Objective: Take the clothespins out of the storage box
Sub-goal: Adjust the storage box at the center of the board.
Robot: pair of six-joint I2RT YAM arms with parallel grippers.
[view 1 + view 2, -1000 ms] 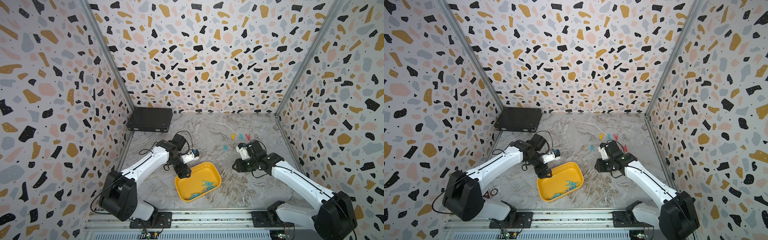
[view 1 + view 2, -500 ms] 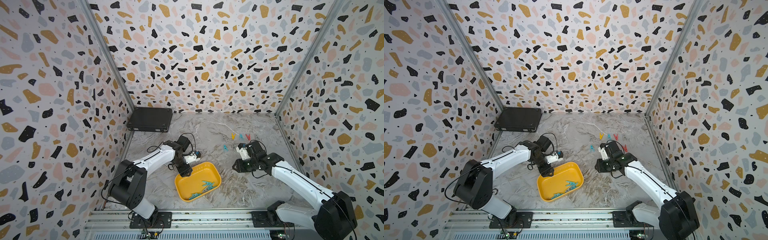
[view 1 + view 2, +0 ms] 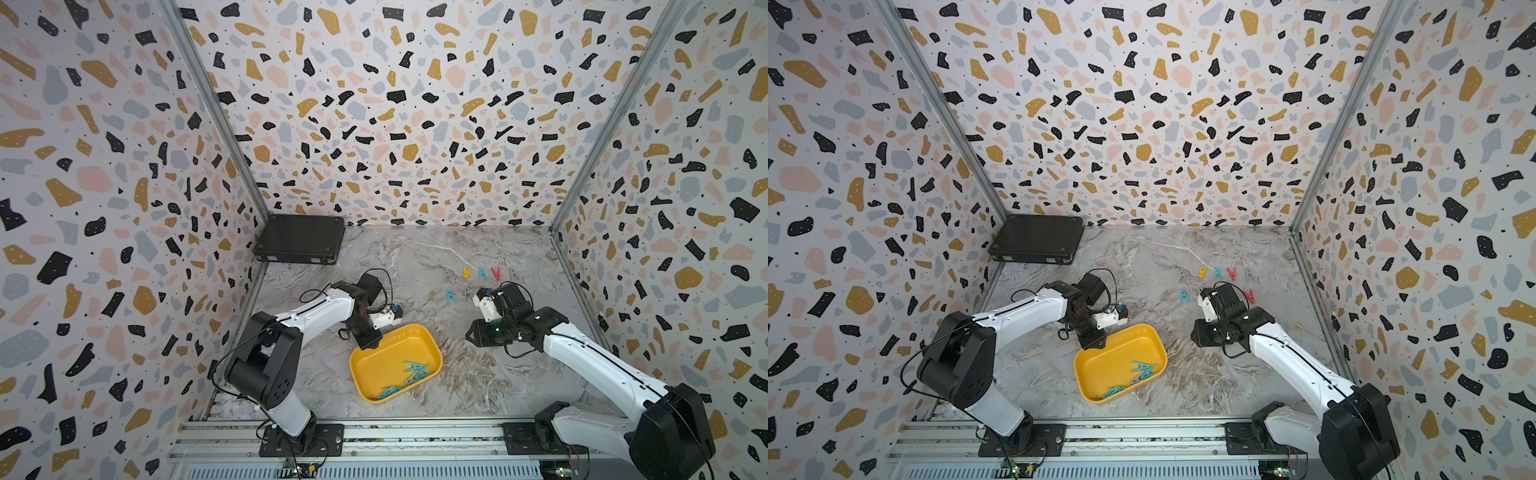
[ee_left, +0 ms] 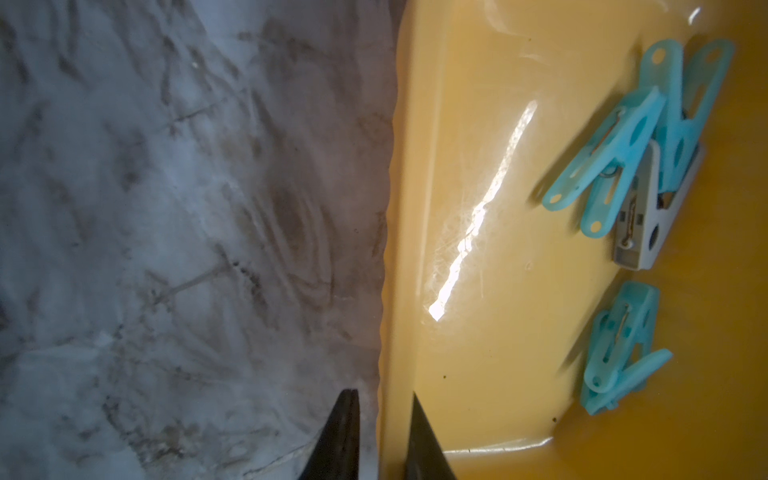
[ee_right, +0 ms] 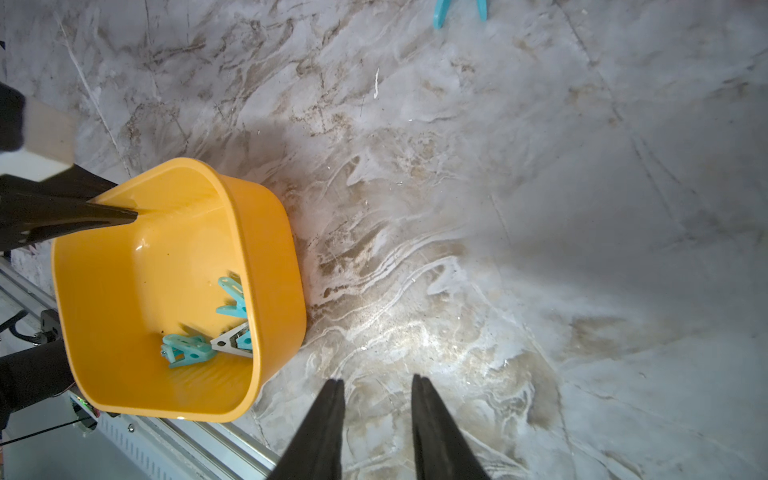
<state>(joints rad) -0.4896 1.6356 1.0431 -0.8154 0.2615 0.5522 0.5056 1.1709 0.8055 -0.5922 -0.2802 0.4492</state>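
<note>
The yellow storage box [image 3: 386, 357] [image 3: 1113, 353] sits at the front middle of the marble table. Several teal clothespins [image 3: 415, 370] [image 4: 623, 158] and a grey one [image 4: 648, 232] lie against its near-right wall [image 5: 124, 270]. My left gripper [image 3: 370, 343] [image 4: 384, 395] is shut on the box's far-left rim, one finger inside the wall and one outside. My right gripper [image 3: 470, 334] [image 5: 376, 380] hovers open over bare table to the right of the box, holding nothing. More clothespins lie on the table at the back right: yellow [image 3: 466, 272], teal [image 3: 482, 273], red [image 3: 496, 273], and another teal [image 3: 451, 296].
A flat black hard case [image 3: 299, 245] lies in the far-left corner. Patterned walls close in three sides of the table. A metal rail [image 3: 374, 436] runs along the front edge, close in front of the box.
My left gripper has come down onto the box's far-left rim and shut on it, and the left arm's lower links have swung round. The right arm has not moved.
</note>
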